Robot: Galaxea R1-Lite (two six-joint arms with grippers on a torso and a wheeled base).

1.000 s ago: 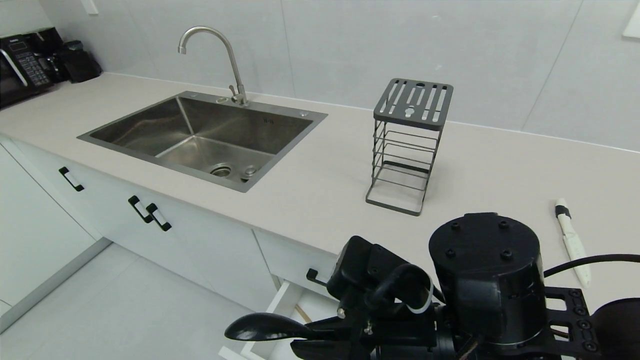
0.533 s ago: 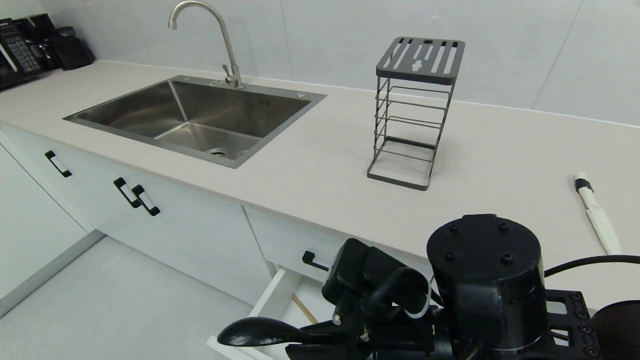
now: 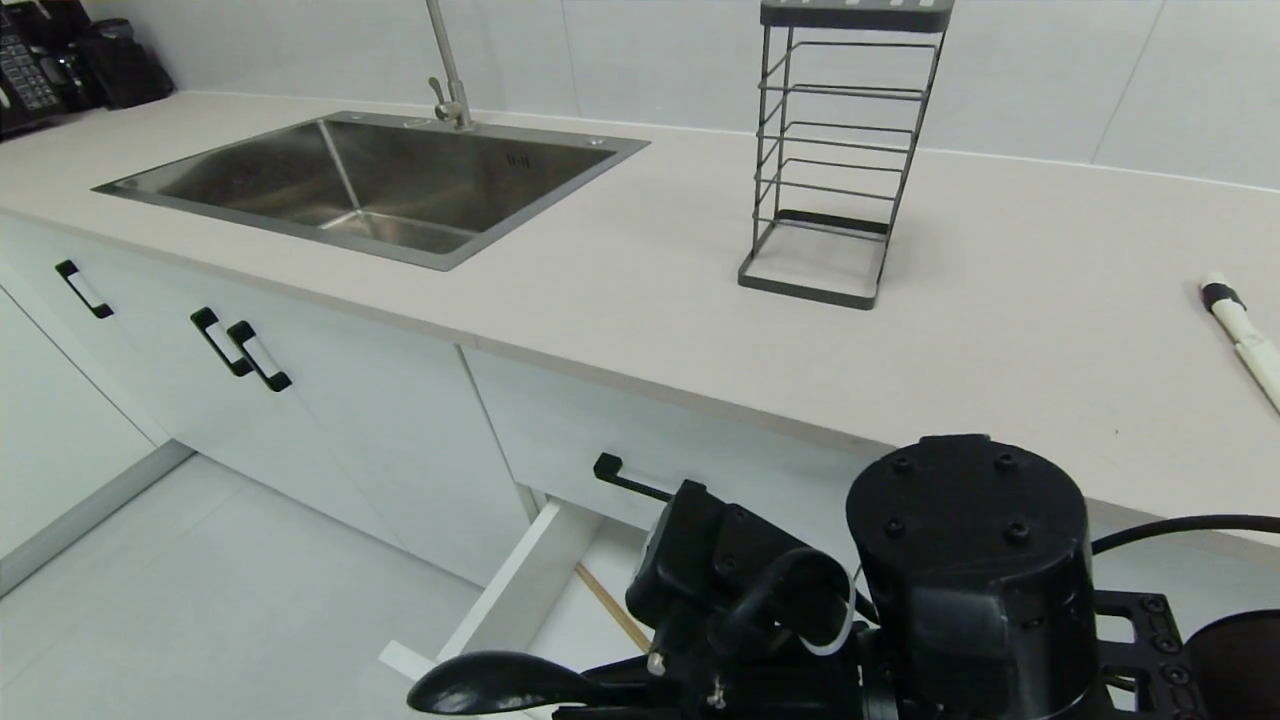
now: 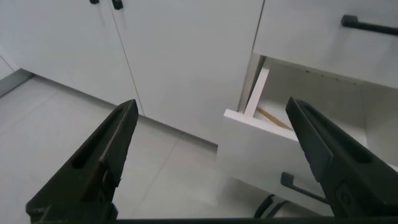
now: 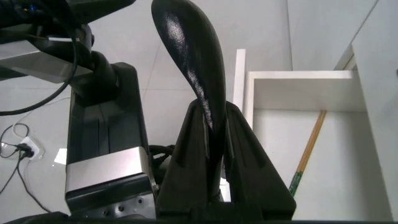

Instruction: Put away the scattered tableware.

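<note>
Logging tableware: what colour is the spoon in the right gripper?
The spoon is glossy black; right wrist view shows it best.

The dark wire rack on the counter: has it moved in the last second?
No. The dark wire rack keeps its place on the pale countertop, right of the steel sink; the whole picture shifted, so the camera moved.

I can't read any text from here. A small dark mark sits on the back wall of the sink (image 3: 480, 185), too small to make out. The appliance (image 3: 28, 75) at the table's (image 3: 650, 280) far left corner has a keypad, its buttons illegible.
</note>
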